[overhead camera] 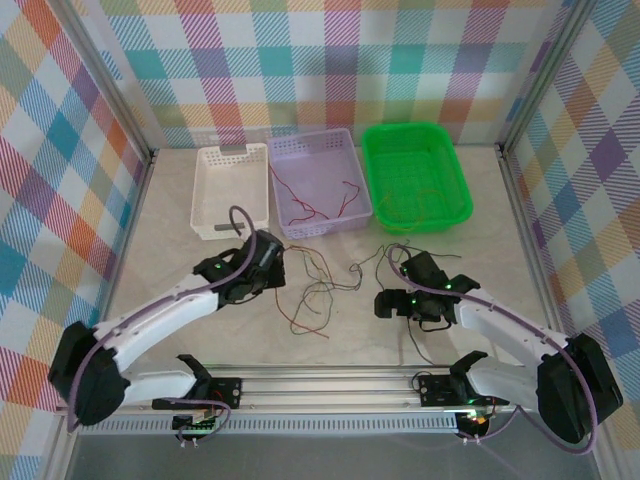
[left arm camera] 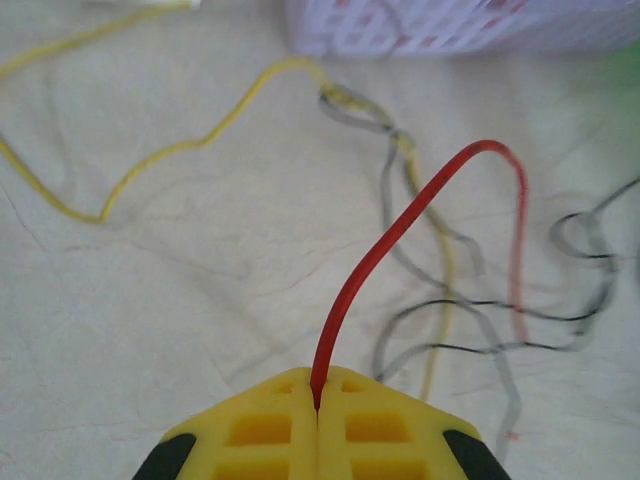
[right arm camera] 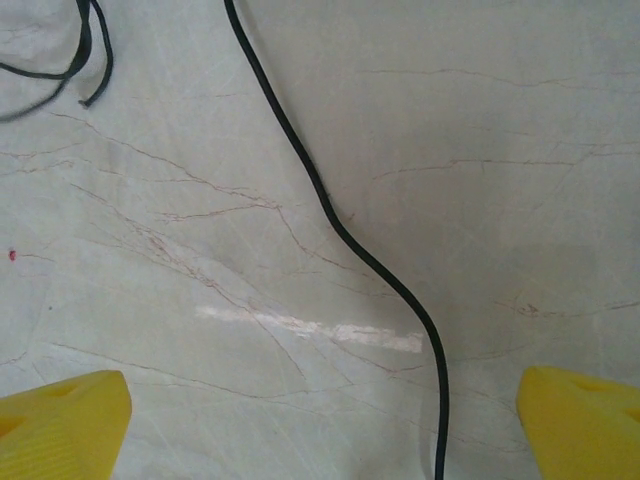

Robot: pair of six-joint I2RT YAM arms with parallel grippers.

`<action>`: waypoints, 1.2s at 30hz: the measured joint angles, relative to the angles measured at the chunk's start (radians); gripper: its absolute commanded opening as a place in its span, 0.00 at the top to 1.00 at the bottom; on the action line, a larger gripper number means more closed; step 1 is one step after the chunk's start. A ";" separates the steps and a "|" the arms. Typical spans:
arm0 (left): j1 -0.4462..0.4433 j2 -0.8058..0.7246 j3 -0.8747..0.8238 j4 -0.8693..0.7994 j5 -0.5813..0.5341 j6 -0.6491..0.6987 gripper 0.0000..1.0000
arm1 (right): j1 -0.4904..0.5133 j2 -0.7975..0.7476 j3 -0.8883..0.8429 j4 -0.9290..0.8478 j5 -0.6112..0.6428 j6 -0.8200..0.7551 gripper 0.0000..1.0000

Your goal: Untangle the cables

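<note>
Left jaws clamp a red cable [left arm camera: 400, 224]; right jaws stand wide apart over a black cable [right arm camera: 330, 215] on the surface [right arm camera: 500, 150].

Pastel plaid walls [overhead camera: 330, 60] enclose a pale, veined marble tabletop [overhead camera: 360, 345].

My left gripper [left arm camera: 318, 385]: yellow, black side patches. My right gripper [right arm camera: 322, 425]: yellow too. Red cable [left arm camera: 400, 225], yellow cable [left arm camera: 170, 150], black cable [right arm camera: 330, 215]. Table [overhead camera: 160, 240] cream, thin marble veins. White basket [overhead camera: 205, 190], lilac basket [overhead camera: 310, 137], green basket [overhead camera: 415, 128]. Walls [overhead camera: 330, 60] pastel plaid.
</note>
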 measured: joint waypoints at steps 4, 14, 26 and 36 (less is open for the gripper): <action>0.000 -0.082 0.068 -0.090 -0.001 0.013 1.00 | 0.000 -0.019 0.000 0.006 -0.008 -0.003 0.02; 0.000 -0.085 0.516 -0.303 0.035 0.093 1.00 | 0.000 -0.065 0.000 0.034 -0.035 -0.011 0.01; 0.000 0.037 0.865 -0.413 0.166 0.144 1.00 | 0.004 -0.176 0.000 0.108 -0.105 -0.042 0.00; -0.010 0.057 0.886 -0.429 0.298 0.104 1.00 | 0.128 -0.171 -0.001 0.506 -0.112 -0.173 0.00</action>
